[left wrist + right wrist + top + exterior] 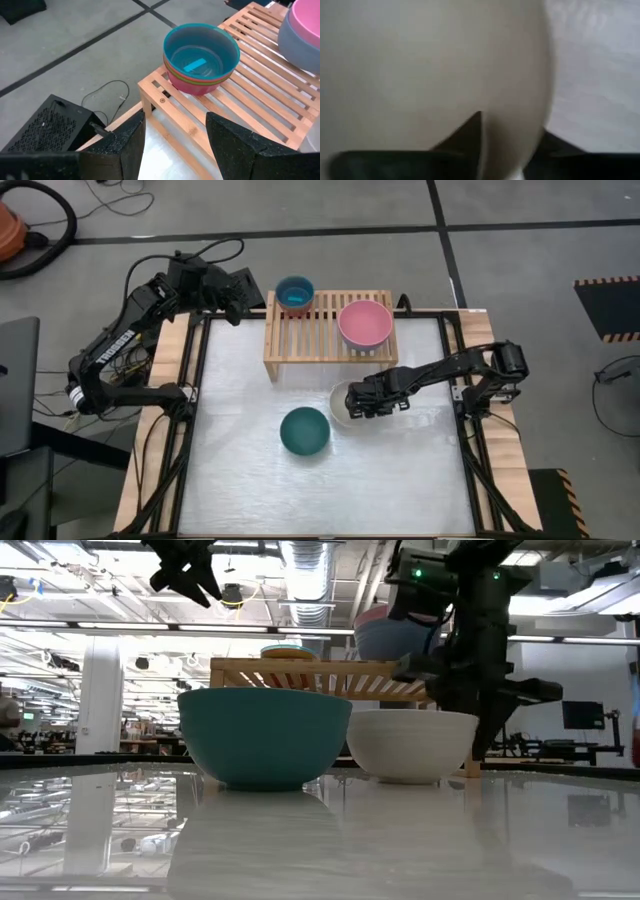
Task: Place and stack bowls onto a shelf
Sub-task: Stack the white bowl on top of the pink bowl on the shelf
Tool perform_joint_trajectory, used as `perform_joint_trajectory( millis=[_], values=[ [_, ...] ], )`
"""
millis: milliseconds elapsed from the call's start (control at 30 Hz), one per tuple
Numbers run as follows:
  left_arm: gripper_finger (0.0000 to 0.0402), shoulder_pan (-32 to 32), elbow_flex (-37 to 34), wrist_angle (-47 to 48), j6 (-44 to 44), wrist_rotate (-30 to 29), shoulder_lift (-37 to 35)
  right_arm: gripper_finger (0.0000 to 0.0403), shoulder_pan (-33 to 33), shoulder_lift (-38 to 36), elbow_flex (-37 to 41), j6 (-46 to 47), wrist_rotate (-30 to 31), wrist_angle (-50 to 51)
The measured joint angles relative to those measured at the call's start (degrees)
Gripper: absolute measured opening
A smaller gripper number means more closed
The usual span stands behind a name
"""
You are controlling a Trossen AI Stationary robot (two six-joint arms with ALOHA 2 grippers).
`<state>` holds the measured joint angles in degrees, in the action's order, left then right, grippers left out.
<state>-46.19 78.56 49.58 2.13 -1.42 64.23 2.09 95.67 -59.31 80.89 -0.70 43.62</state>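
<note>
The light-wood shelf (320,345) stands at the table's far edge. On its slats sit a stack of small bowls with the cyan one on top (201,52) (295,293) and the light pink bowl nested in the slate blue one (365,323). The dark teal bowl (304,430) and the cream white bowl (340,402) stand upright on the table. My right gripper (366,402) is closing at the cream bowl's right rim (540,75), one finger inside (470,135) and one outside. My left gripper (175,135) is open, raised beside the shelf's far left corner.
The dark teal bowl (265,735) stands just left of and nearer than the cream bowl (410,743), almost touching it. The shelf's middle slats between the two stacks are bare. A black box (50,130) and cables lie on the floor beyond the table's far left corner.
</note>
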Motion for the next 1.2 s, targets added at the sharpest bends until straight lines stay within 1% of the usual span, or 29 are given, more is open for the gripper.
perform_joint_trajectory(
  millis=[100,133,267,367,533,633,700,833,933,1000,1033,1067,1100,1200],
  values=[
    [0.0192,0.0,0.0,-0.04,0.4,-0.19,-0.21,0.0036,-0.02,-0.16,-0.01,-2.09,-0.92,-0.5],
    [0.0192,-0.02,0.0,-0.04,0.48,-0.38,-0.37,0.0024,0.0,-0.35,-0.13,-2.59,-0.99,-0.85],
    [0.0192,-0.02,0.0,-0.14,0.48,-0.41,-0.92,0.003,0.07,-0.69,-0.23,-3.33,-2.28,-0.92],
    [0.0192,-0.02,0.0,-0.02,0.52,-0.41,-0.9,0.0024,0.59,-1.58,-1.07,-4.25,-2.38,0.9],
    [0.0192,-0.02,0.0,0.0,0.33,-0.43,-0.92,0.0024,1.43,-2.5,-3.93,-4.88,-2.44,6.75],
    [0.0192,-0.02,0.0,-0.02,0.2,-0.45,-0.92,0.0024,2.16,-4.25,-6.19,-5.52,-2.43,9.24],
    [0.0192,-0.02,0.0,0.0,0.07,-0.47,-0.92,0.0024,2.66,-5.49,-8.19,-6.98,-3.32,10.82],
    [0.0192,0.0,0.0,0.02,0.04,-0.49,-0.92,0.0024,3.63,-8.87,-13.31,-10.15,-8.27,14.44],
    [0.0192,-0.02,0.0,0.02,0.02,-0.49,-0.92,0.0024,4.15,-12.02,-18.46,-14.55,-11.57,14.5],
    [0.0192,-0.02,0.0,0.02,-0.3,-0.49,-0.92,0.0024,4.32,-14.24,-22.57,-17.88,-12.3,14.14],
    [0.0192,-0.02,0.0,0.02,-0.57,-0.49,-0.92,0.0024,4.06,-15.2,-24.79,-19.0,-11.41,14.3],
    [0.0192,-0.02,0.0,0.02,-0.79,-0.49,-0.92,0.0024,3.67,-16.21,-27.09,-19.88,-9.06,14.36],
    [0.0192,-0.02,0.0,0.02,-0.85,-0.47,-0.92,0.0024,3.2,-17.3,-29.3,-20.61,-5.35,14.32],
    [0.0192,-0.02,0.0,0.02,-0.85,-0.49,-0.92,0.0024,0.92,-19.44,-35.48,-22.83,9.54,14.96]
  ],
)
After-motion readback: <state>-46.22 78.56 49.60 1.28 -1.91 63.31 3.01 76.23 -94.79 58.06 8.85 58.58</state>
